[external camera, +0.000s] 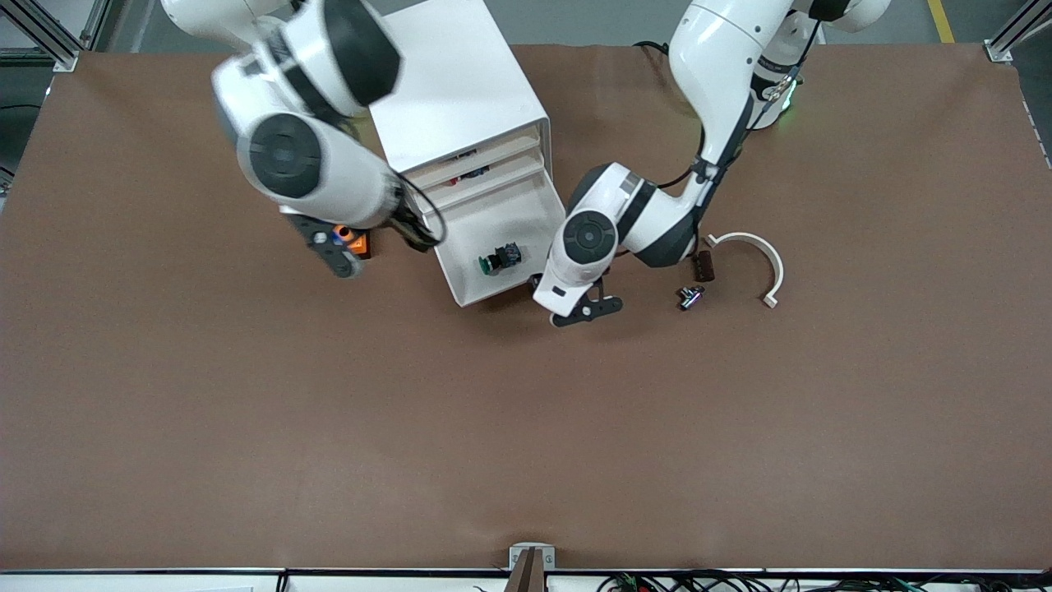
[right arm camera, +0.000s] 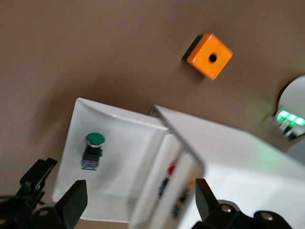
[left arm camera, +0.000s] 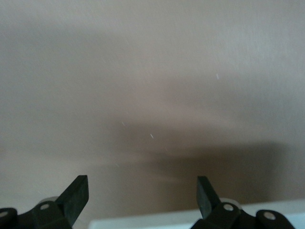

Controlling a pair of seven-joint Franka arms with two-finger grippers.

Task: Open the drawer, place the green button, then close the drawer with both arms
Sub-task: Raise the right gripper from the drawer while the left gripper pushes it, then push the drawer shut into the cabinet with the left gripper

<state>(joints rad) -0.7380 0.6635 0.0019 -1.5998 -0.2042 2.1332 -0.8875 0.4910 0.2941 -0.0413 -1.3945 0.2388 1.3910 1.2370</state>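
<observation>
The button, green cap on a dark body, lies in the open bottom drawer of the white cabinet. It also shows in the right wrist view, inside the drawer. My right gripper hangs over the cabinet's front and the drawer, open and empty. My left gripper is low at the drawer's front corner toward the left arm's end, open and empty. A white edge of the drawer shows at the bottom of the left wrist view.
An orange block sits beside the cabinet toward the right arm's end, also in the right wrist view. Toward the left arm's end lie a white curved part, a small dark piece and a silvery metal part.
</observation>
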